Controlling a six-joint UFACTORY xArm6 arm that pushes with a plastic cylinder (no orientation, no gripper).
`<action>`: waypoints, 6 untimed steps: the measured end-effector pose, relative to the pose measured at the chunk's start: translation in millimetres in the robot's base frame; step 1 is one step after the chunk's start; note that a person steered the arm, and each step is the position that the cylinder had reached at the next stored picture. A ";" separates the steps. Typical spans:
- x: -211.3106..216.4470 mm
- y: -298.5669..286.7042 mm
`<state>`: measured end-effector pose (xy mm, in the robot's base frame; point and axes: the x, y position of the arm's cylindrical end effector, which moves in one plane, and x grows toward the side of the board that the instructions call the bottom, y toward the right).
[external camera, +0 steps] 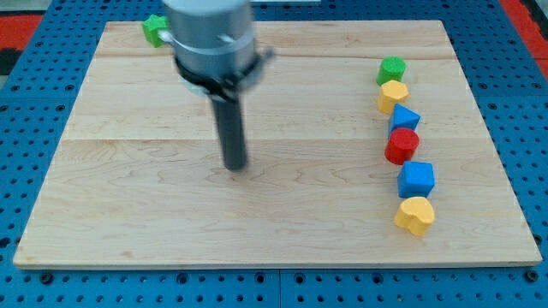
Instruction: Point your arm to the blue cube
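The blue cube [417, 180] lies near the view's right, low in a column of blocks. Above it sit a red cylinder-like block [402, 145], a blue triangular block [404, 118], a yellow block [393, 95] and a green block [391, 69]. Below it lies a yellow heart-like block [414, 215]. My tip [235, 167] rests on the board left of centre, far to the left of the blue cube and touching no block.
A green block [155, 28] sits at the board's top left edge, partly hidden behind the arm's grey body [211, 38]. The wooden board [128, 197] lies on a blue perforated table [26, 103].
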<state>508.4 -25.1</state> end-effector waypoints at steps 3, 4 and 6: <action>48.5 170.1; 48.5 177.3; 109.4 169.9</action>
<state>617.8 144.8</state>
